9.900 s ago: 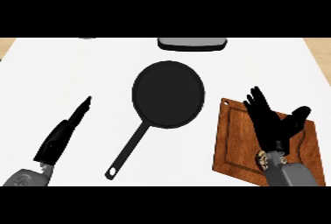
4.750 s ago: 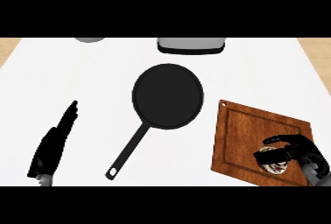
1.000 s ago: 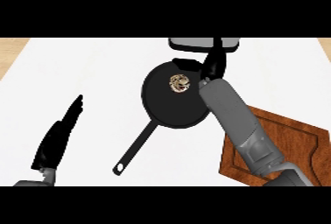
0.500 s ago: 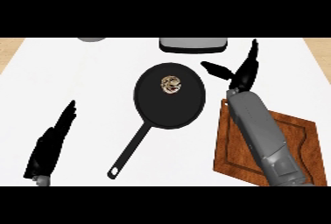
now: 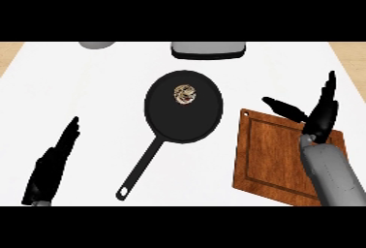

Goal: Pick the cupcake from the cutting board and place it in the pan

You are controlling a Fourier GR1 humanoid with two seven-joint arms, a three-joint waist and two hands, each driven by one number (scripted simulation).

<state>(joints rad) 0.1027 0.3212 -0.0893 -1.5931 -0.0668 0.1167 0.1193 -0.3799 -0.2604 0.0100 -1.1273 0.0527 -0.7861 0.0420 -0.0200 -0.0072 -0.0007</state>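
The cupcake point(image 5: 185, 94) sits in the pan point(image 5: 183, 112) near its twelve o'clock edge, no writing shows, and the right hand point(image 5: 319, 115), fingers straight and holding nothing, is over the cutting board point(image 5: 275, 160).

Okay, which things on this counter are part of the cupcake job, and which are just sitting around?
Part of the job:
cupcake, lying in the pan
pan
cutting board
right hand, open above the board

Just lying about:
grey dish at the far edge
grey object, cut off at the far edge
left hand, resting open
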